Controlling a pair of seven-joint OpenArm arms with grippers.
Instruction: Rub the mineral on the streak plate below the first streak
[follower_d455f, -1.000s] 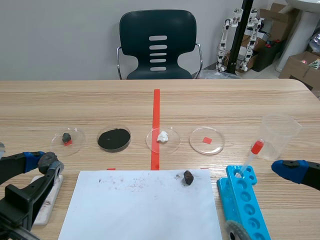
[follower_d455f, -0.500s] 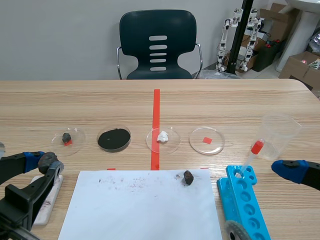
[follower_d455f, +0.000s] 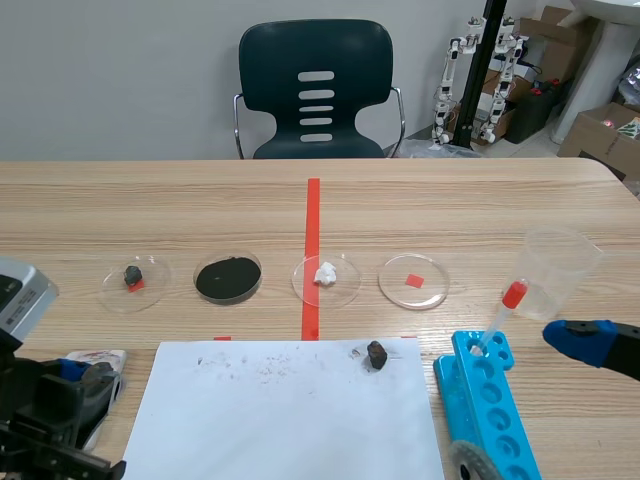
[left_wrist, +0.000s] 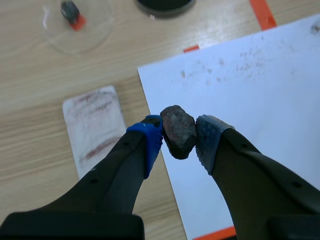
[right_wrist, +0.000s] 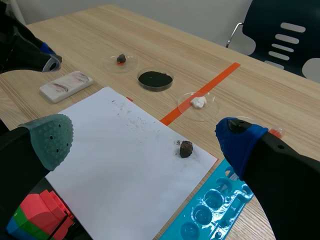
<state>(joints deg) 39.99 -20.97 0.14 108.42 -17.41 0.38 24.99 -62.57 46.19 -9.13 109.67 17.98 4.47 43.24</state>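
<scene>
1. Evidently, the approach to the plate is the step in hand: the mineral (left_wrist: 177, 127) is clamped between the pads of the left gripper (left_wrist: 179, 139) at the near left of the table (follower_d455f: 450, 210). It is held over the left edge of the white paper (follower_d455f: 280, 410).
2. The streak plate (left_wrist: 95, 127) is seen just left of the paper, with reddish-brown marks already on it. The mineral is judged not to be touching it.
3. For the next move, the mineral has to be carried left over the plate and set down on a bare part below the first streak. It must then be pressed and dragged, and since the plate lies loose, it could be pushed along.
4. The right gripper (right_wrist: 145, 142) is held wide apart and empty at the near right, beside the blue tube rack (follower_d455f: 490, 400).
5. Four shallow dishes (follower_d455f: 326, 275) are lined up across the middle of the wooden table. A second dark rock (follower_d455f: 376, 355) is left on the paper, and a clear cup (follower_d455f: 560, 265) stands just behind the far end of the rack.
6. Beyond the table, a dark chair (follower_d455f: 316, 90) and cardboard boxes (follower_d455f: 600, 125) are seen against a grey wall.
</scene>
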